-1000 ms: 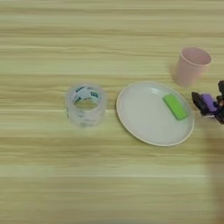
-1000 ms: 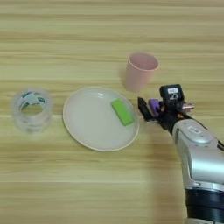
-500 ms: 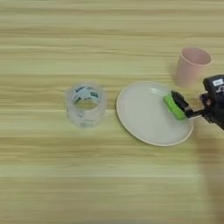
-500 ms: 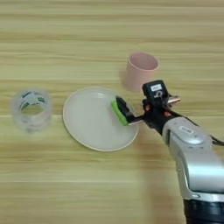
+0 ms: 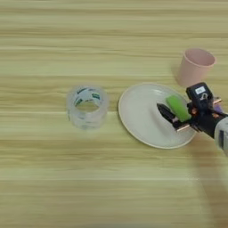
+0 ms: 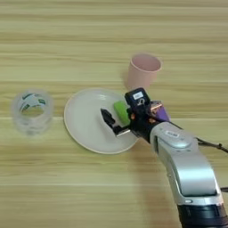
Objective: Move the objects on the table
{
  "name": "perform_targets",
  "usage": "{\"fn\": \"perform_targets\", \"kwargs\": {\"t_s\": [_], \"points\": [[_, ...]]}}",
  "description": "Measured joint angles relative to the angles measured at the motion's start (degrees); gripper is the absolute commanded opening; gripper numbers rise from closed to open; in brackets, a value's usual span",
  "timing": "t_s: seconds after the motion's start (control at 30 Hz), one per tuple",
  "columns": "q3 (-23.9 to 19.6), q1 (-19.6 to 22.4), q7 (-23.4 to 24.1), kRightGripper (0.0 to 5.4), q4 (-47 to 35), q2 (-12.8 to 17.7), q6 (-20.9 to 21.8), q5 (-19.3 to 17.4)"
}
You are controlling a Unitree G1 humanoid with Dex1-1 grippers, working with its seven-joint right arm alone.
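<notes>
A light green block (image 6: 120,111) lies on the right part of a cream plate (image 6: 87,129). My right gripper (image 6: 117,116) reaches in from the right, low over the plate, and stands open. One black finger (image 6: 108,118) is just left of the green block, which lies in the gap between the fingers; the other finger is hidden under the gripper's head. A purple block (image 6: 160,114) lies on the table (image 6: 67,187) just right of the plate, partly hidden behind the gripper. I cannot tell whether the fingers touch the green block.
A pink cup (image 6: 142,71) stands upright just behind the plate's right side. A clear tape roll (image 6: 32,111) sits left of the plate. My silver forearm (image 6: 187,173) crosses the table's lower right.
The gripper has moved left from beside the purple block onto the plate, and its fingers now straddle the green block. The purple block stays on the table.
</notes>
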State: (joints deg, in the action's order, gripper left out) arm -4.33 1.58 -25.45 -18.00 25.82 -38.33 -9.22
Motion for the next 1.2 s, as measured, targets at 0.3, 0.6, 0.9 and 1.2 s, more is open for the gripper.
{"fn": "perform_targets", "kwargs": {"t_s": [0.3,0.6,0.9,1.2], "points": [[0.29,-0.01,-0.06,5.39,2.24,0.1,-1.63,0.69],[0.4,0.04,-1.56,5.39,2.65,0.1,-6.01,-0.13],[0.38,1.41,-2.52,5.39,5.08,0.09,-8.54,-1.17],[0.27,2.62,-2.43,5.39,8.45,0.08,-8.31,-1.19]]}}
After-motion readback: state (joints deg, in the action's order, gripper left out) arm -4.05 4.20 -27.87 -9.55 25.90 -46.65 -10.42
